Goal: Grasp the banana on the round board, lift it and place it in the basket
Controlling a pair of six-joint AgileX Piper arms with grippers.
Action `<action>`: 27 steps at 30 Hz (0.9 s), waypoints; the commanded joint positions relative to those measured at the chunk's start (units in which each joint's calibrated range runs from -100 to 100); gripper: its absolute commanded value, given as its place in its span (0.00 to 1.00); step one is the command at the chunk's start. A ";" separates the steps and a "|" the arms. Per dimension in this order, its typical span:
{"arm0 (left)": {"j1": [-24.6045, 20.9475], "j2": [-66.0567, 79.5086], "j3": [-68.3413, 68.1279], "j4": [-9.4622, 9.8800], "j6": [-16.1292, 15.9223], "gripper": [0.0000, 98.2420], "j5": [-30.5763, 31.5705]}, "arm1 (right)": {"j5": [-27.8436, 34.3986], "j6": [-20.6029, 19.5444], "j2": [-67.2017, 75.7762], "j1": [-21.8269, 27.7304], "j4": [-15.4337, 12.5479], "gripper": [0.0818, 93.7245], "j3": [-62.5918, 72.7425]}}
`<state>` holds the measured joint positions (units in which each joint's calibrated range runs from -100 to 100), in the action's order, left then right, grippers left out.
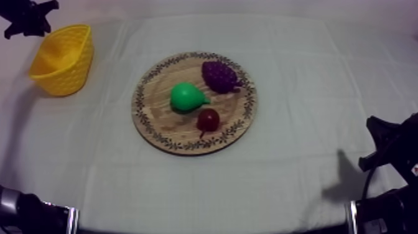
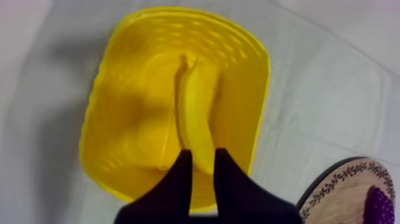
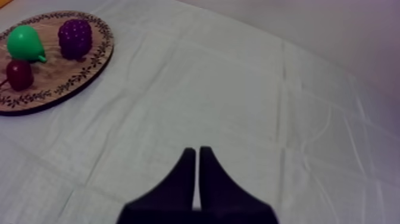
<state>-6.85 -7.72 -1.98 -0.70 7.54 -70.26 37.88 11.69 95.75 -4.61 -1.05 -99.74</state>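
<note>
One big surface [image 1: 298,93] under a pale cloth holds it all. On it, the round wooden board [image 1: 163,138] has a pear [image 1: 185,97], grapes [image 1: 219,76] and a small red fruit [image 1: 208,119], but no banana. The yellow basket [image 1: 62,74] stands well apart from the board, on my left side. The banana [image 2: 196,113] lies inside the basket, along its bottom. It is long, bent and smooth, and as yellow as the basket, so it is hard to pick out. My left hand [image 2: 203,154] hangs over the basket with its fingers a little apart, and I think it grips nothing. The job looks nearly done. It would be best to go straight up and slowly, so no finger bumps the rim and tips the light basket. My right hand [image 3: 197,152] hangs well above the bare cloth, fingers together.
</note>
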 commanded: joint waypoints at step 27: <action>9.27 69.44 -78.86 10.42 5.05 0.00 31.67 | 0.02 -0.01 0.01 0.02 0.00 0.00 -0.04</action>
<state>2.27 53.05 -73.33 9.79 13.14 -38.67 37.88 11.69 95.75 -4.61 -1.05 -99.74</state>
